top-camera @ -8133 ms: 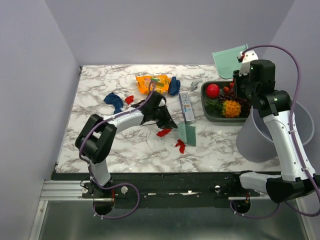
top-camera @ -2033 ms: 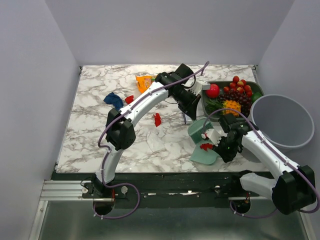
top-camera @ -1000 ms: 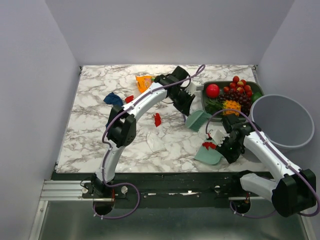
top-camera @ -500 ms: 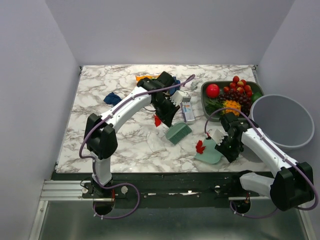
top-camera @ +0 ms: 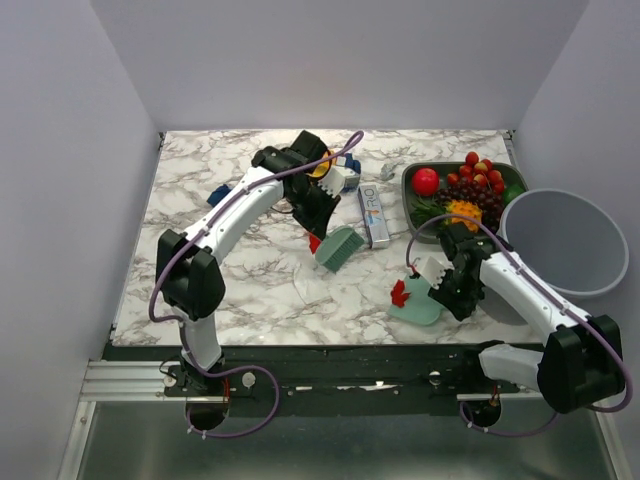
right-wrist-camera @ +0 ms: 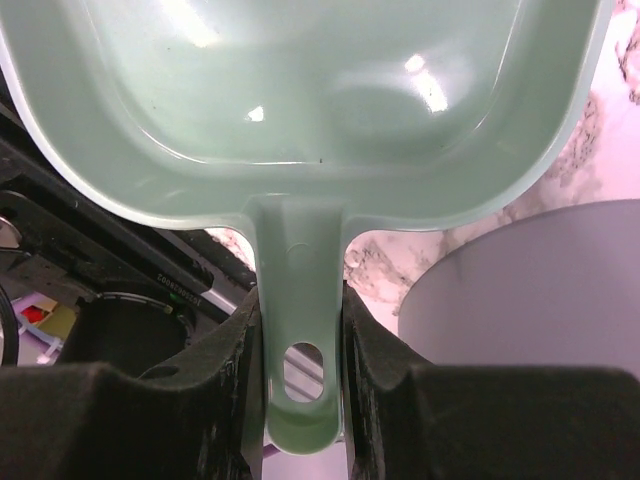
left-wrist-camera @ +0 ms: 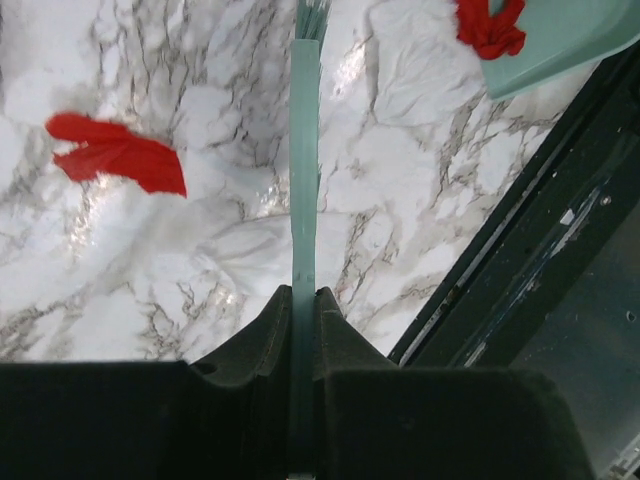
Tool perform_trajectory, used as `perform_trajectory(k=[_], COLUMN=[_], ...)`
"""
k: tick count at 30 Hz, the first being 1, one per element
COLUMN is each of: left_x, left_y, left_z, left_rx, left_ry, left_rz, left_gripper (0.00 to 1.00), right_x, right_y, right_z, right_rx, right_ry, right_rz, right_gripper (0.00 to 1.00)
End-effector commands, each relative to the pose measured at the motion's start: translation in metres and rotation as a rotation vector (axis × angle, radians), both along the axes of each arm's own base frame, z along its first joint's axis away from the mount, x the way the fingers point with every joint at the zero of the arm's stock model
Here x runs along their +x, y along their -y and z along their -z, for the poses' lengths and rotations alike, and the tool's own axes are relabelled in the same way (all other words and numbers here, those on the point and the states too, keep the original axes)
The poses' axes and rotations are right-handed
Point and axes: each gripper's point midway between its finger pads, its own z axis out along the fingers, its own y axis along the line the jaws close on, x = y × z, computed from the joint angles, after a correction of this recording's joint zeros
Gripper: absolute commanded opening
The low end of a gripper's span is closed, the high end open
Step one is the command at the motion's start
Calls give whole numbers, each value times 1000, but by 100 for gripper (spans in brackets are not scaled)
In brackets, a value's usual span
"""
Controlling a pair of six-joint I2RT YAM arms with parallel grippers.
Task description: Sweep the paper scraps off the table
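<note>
My left gripper (top-camera: pixel 318 218) is shut on the thin handle of a green brush (top-camera: pixel 338 248), whose bristles are held above the table (top-camera: pixel 250 290) near its middle. A red paper scrap (top-camera: pixel 314 243) lies just left of the brush; the left wrist view shows that scrap (left-wrist-camera: pixel 120 160) left of the brush handle (left-wrist-camera: pixel 303 190). Another red scrap (top-camera: pixel 399 294) sits at the lip of the green dustpan (top-camera: pixel 420 307). My right gripper (top-camera: pixel 452 287) is shut on the dustpan handle (right-wrist-camera: pixel 297 340). A dark blue scrap (top-camera: pixel 216 196) shows at the far left, partly behind my left arm.
A grey bin (top-camera: pixel 565 240) stands at the right edge. A dark tray (top-camera: pixel 412 210) of fruit sits at the back right, a small box (top-camera: pixel 372 213) to its left. An orange snack bag (top-camera: pixel 322 170) is mostly hidden by my left wrist.
My left arm has swung the brush leftwards, from beside the dustpan to the middle of the table. The right arm has lowered the dustpan from the back right to the front right.
</note>
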Motion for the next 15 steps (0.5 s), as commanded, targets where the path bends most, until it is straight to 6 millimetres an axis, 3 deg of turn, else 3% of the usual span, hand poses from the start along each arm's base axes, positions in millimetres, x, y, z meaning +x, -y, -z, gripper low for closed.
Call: perform_trajectory(k=[1,7,14,15], left_x=[-10,-12,-5,-13], left_y=[-12,2,56,69], left_z=[22,51,45,46], left_rx=[54,56,-44,-53], left_ry=[-82,-212,-238,-248], left_rz=[-64,-66,19,57], left_gripper=[0,0,0,0], right_x=[11,25,28,29], right_y=[3,-10,-28,-33], right_z=[6,5,9,9], right_rx=[-20,15,37,47], right_ry=[6,7,-13,-11], right_rz=[-57,-93,-147,-155], right_gripper=[1,1,1,1])
